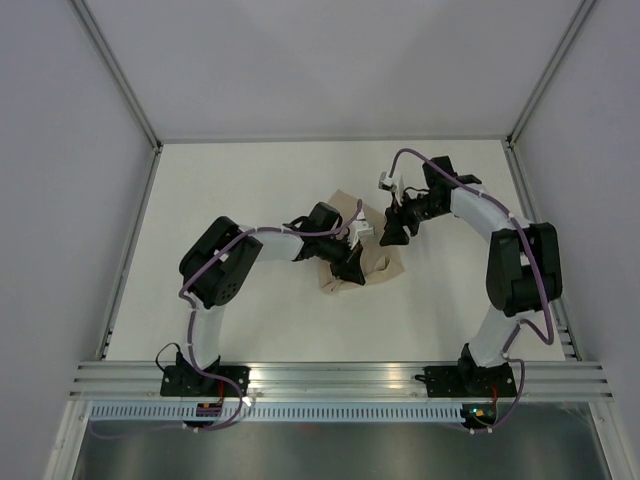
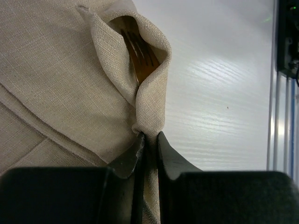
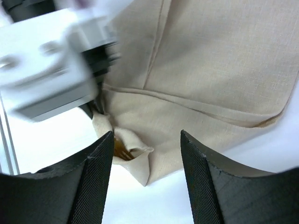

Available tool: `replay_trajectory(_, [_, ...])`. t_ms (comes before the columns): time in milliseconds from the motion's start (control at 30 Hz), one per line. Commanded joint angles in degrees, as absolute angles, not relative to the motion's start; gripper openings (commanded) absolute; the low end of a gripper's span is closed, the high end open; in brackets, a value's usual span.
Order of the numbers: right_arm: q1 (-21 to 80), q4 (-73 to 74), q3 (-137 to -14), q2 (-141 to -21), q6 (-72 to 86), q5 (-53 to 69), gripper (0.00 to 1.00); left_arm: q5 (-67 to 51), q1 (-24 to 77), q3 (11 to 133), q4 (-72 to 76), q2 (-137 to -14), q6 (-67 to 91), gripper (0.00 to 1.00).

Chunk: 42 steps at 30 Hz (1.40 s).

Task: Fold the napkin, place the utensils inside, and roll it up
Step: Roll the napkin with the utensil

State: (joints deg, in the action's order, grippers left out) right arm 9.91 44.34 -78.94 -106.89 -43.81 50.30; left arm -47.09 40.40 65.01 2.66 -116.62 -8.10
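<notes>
1. A beige napkin [image 2: 56, 84] lies folded into layers near the middle of a white surface [image 2: 219, 93], between the two arms as seen from above.
2. The left claw [image 2: 150, 136] is narrowed to a slit and pinches a raised fold at the napkin's edge. The cloth is squeezed upright between its two dark tips.
3. Just above that pinch the fold bulges open like a small pocket. Inside it the utensils [image 2: 139, 53] show as brownish fork tines; the rest of them is hidden by cloth.
4. The right claw [image 3: 147, 140] stands wide, holding nothing, and hangs above the napkin's right edge. Its textured black fingers [image 3: 96, 177] sit either side of the pocket corner without touching it.
5. In the right wrist view a sliver of amber utensil peeks from the pocket beside the left-hand finger.
6. A blurred pale grey block [image 3: 46, 79] on the left wrist fills that view's upper left, just beside the pocket.
7. From above, the left claw is at the middle of the napkin's near edge, the right claw apart from it at the right edge.
</notes>
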Motion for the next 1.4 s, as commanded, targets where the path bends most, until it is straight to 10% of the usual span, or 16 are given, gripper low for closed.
replay_trajectory(0, [10.28, 34.73, -69.22, -96.54, -47.97, 51.33, 0.64, -49.47, 40.26, 65.12, -16.68, -123.48, -6.24, 0.02])
replay_trajectory(500, [26.27, 13.10, -37.28, -74.44, -58.10, 29.10, 0.73, -50.89, 39.20, 75.76, -28.65, -130.96, -3.60, 0.02])
replay_trajectory(1367, [38.85, 9.67, -34.63, -78.92, -60.29, 23.73, 0.63, -50.01, 38.94, 76.47, -28.83, -131.75, -3.16, 0.02])
